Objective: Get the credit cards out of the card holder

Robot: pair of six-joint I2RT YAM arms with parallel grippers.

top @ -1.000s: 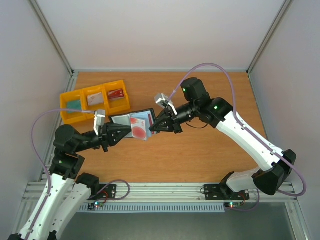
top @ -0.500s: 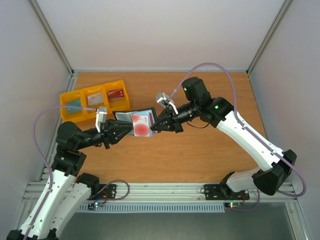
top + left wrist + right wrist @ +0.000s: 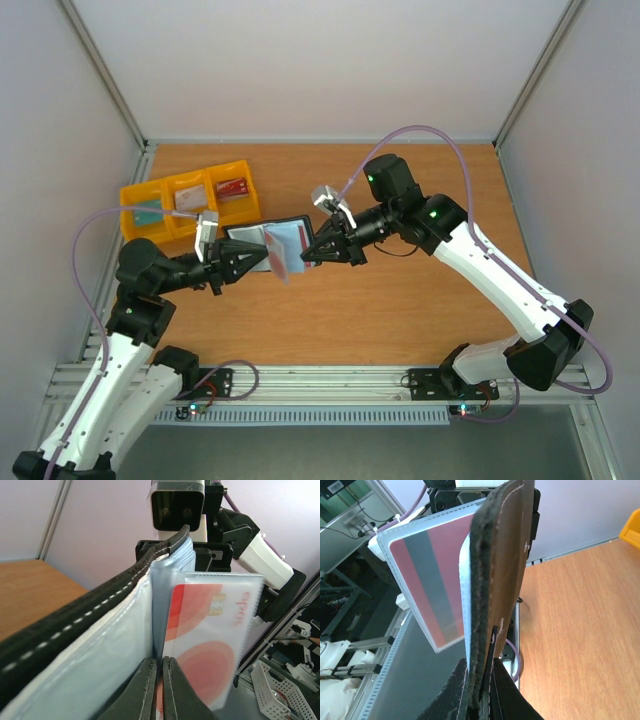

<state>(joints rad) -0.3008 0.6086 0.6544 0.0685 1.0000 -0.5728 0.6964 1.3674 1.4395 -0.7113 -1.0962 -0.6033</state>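
Observation:
The black card holder (image 3: 262,235) hangs open in the air between my two grippers. My right gripper (image 3: 306,256) is shut on its black cover edge, seen close in the right wrist view (image 3: 482,672) with the cover (image 3: 502,555) upright. My left gripper (image 3: 262,257) is shut on the white card with the big red circle (image 3: 279,262). In the left wrist view the gripper (image 3: 160,661) pinches the lower edge of that card (image 3: 210,645), which sticks out beside the grey-blue pockets (image 3: 100,670). Its red and grey back (image 3: 427,580) shows in the right wrist view. The other two cards are hidden.
A row of yellow bins (image 3: 139,232) with teal, whitish and red cards stands at the back left of the wooden table (image 3: 420,300). Grey walls close the left, right and back sides. Both arms reach over the table's left middle.
My left gripper has moved slightly, so the red-circle card now tilts edge-on to the top camera. The right gripper has stayed still.

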